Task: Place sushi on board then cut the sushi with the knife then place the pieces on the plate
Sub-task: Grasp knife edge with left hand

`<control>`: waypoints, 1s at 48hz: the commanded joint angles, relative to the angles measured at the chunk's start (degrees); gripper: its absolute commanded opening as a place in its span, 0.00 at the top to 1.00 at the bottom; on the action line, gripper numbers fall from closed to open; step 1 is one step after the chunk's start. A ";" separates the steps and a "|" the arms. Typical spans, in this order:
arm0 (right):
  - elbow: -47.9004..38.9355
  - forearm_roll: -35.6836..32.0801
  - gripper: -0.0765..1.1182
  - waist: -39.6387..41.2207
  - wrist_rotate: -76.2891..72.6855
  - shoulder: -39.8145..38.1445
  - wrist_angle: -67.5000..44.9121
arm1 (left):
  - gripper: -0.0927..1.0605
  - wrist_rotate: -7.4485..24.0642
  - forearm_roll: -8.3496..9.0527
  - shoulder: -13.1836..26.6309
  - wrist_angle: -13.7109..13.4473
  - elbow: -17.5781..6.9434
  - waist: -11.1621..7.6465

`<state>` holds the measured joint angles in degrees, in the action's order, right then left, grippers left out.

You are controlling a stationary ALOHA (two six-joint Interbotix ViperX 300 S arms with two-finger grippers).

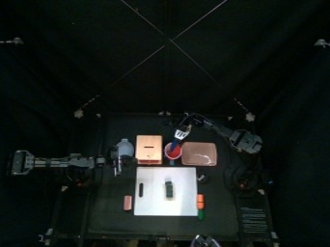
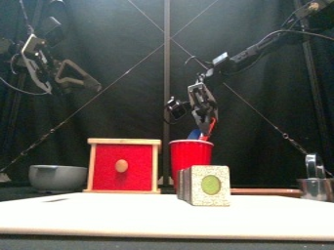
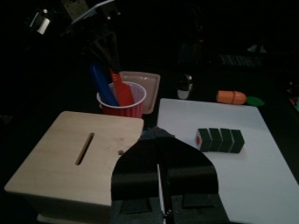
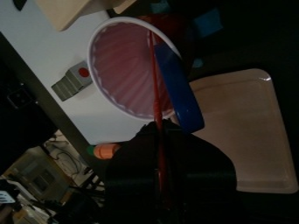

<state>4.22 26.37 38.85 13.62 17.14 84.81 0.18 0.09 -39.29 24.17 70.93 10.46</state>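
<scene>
The dark green sushi roll (image 1: pixel 169 189) (image 2: pixel 205 186) (image 3: pixel 221 140) lies in slices, close together, on the white cutting board (image 1: pixel 149 207) (image 3: pixel 263 131). Behind the board, the red cup (image 1: pixel 175 150) (image 2: pixel 190 159) (image 4: pixel 122 70) holds a blue knife (image 4: pixel 177 87) (image 3: pixel 98 77) and a red knife (image 3: pixel 121 89). My right gripper (image 1: pixel 183 128) (image 2: pixel 197 115) (image 4: pixel 160 136) hangs just above the cup, at the top of the red knife. The pink tray (image 1: pixel 200 156) (image 4: pixel 251 131) sits right of the cup. My left gripper (image 1: pixel 114 166) (image 3: pixel 158 147) rests shut and holds nothing, near the wooden box.
The wooden box (image 1: pixel 150 147) (image 2: pixel 124 166) (image 3: pixel 82 149) stands left of the cup, with the blue-grey bowl (image 1: pixel 125 147) (image 2: pixel 58 177) further left. Small orange toys (image 1: pixel 126 202) (image 1: pixel 202 201) lie at the board's sides. A metal cutter (image 2: pixel 315 186) stands at the far right.
</scene>
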 commanded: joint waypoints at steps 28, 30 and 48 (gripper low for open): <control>2.99 -2.55 0.66 -0.18 -0.09 -8.88 2.11 | 0.94 -0.18 0.00 0.09 0.44 -1.14 0.09; 2.55 -3.08 0.66 -0.18 0.00 -9.76 2.11 | 0.94 -0.18 0.00 0.09 0.44 -1.23 0.09; 1.05 -3.52 0.66 -0.44 0.00 -18.63 1.76 | 0.94 -0.18 0.00 -1.67 0.53 -1.32 -0.09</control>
<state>4.92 22.68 38.58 13.45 2.81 86.92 0.00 0.09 -40.52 24.17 70.84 10.37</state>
